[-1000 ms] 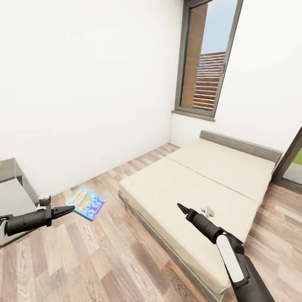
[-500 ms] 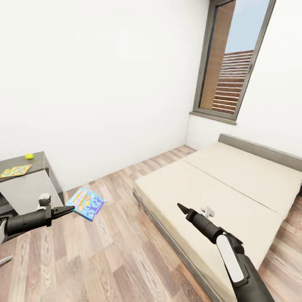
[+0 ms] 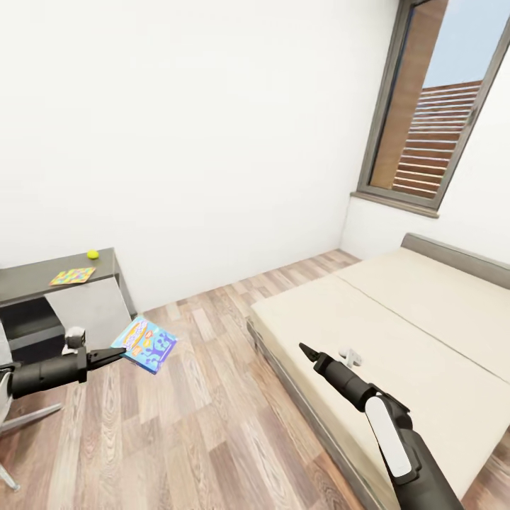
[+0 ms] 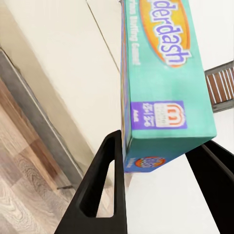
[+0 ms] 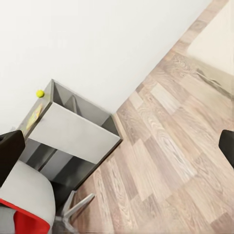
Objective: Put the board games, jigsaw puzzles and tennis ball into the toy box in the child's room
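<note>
White walls and a wood-plank floor (image 3: 212, 425) make up most of the scene, with a tall window (image 3: 439, 127) at the far corner. Largest of the furnishings is the bed (image 3: 425, 333), its cream mattress bare of any game box. Next comes the desk (image 3: 42, 280), whose dark grey end section stands against the wall, close by on the robot's left; a swivel chair (image 5: 24, 204) with a red and white seat sits just beside it. On the desk top lie one jigsaw puzzle (image 3: 71, 275) and, near its far corner, the tennis ball (image 3: 93, 254).

Smaller again is the blue board game (image 3: 145, 343), which the left end effector (image 3: 113, 353) has pinched by one end, the box jutting out past the fingers (image 4: 105, 190) over the floor. The right end effector (image 3: 306, 350) hangs over the bed's edge; its fingertips stand wide apart in the right wrist view, with nothing between them.

The main risk is that thin end-grip: a sharp turn or a jolt of the base could let the box pivot or slip and drop to the floor. The chair also stands close to the desk, so the base or the outstretched box could clip it on approach. A knock to the desk might set the ball rolling off.
</note>
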`<state>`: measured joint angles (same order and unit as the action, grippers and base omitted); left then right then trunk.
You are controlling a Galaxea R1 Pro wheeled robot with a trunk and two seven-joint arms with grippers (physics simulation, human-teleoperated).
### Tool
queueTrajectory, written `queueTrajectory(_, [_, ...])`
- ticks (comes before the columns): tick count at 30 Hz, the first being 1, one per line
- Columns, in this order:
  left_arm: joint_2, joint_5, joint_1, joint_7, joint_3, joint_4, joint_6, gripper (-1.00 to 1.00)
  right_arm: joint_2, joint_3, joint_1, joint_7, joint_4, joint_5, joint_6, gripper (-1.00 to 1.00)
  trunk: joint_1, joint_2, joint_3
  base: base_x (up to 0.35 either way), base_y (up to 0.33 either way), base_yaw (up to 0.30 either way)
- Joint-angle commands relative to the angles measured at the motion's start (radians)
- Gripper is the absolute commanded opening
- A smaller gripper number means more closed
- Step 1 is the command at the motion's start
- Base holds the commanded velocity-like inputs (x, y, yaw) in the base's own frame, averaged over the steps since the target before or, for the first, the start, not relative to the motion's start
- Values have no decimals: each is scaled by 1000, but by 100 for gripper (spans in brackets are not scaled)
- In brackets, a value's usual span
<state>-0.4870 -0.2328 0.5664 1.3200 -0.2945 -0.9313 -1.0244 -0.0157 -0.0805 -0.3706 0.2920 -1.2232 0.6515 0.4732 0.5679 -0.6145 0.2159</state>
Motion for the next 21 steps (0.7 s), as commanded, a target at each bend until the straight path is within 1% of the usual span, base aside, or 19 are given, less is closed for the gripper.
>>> queueTrajectory(1, [0, -5, 1, 1, 1, 0, -9, -100, -1, -4, -1, 3, -1, 5, 9, 100, -4, 6, -2, 0, 0, 246])
queueTrajectory(21, [0, -4, 1, 0, 1, 0, -8, -100, -1, -4, -1, 3, 16, 5, 7, 100, -80, 146, -64, 0, 0, 239])
